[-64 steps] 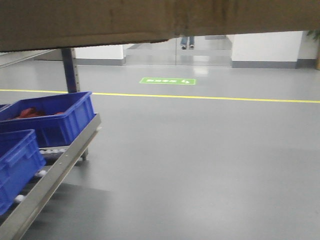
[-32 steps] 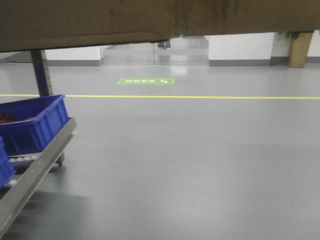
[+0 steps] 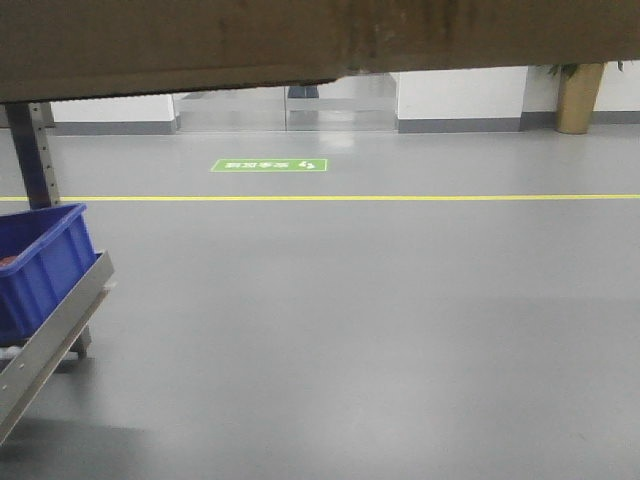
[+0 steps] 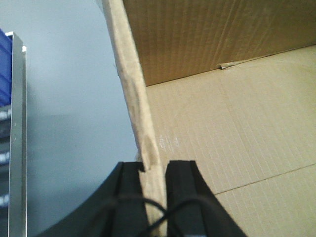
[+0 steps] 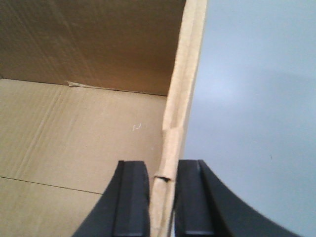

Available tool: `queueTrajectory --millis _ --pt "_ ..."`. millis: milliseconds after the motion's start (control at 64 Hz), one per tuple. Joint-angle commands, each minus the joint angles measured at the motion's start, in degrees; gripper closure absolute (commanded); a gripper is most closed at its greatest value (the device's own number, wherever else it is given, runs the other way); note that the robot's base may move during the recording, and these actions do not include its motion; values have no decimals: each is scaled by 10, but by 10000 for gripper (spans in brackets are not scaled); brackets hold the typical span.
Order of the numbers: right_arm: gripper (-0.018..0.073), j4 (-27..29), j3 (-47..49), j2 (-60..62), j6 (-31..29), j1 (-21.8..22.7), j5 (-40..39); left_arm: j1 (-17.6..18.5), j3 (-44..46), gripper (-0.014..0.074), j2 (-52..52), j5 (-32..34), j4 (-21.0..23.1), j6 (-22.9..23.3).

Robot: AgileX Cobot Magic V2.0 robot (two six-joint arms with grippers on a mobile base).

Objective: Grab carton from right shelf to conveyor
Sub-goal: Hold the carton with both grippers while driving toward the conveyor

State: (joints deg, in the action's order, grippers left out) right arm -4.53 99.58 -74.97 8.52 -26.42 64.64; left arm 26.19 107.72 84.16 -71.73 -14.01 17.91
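The brown carton (image 3: 300,40) is held up off the floor and fills the top of the front view. My left gripper (image 4: 154,170) is shut on the carton's left wall (image 4: 133,89), one finger inside and one outside. My right gripper (image 5: 163,168) is shut on the carton's right wall (image 5: 185,74) the same way. The carton's open inside shows in both wrist views. The right shelf's steel rail (image 3: 50,340) with a blue bin (image 3: 35,265) is at the left edge of the front view. The conveyor is out of view.
Grey floor (image 3: 380,320) spreads ahead, crossed by a yellow line (image 3: 400,197) and a green floor sign (image 3: 268,165). A shelf post (image 3: 30,150) stands at left. White walls and a glass door lie at the back, a tan plant pot at far right.
The view has swung to the right: the shelf and blue bins have slid toward the left edge, and the plant pot has come into view at right. Both grippers still hold the carton.
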Motion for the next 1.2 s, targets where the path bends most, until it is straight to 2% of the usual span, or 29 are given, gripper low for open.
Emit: queueTrajectory --millis 0,1188 --pt "627 3 2 7 -9 1 -35 6 2 614 -10 18 12 -6" --pt "627 3 2 7 -9 1 -37 6 2 614 -10 18 1 -6"
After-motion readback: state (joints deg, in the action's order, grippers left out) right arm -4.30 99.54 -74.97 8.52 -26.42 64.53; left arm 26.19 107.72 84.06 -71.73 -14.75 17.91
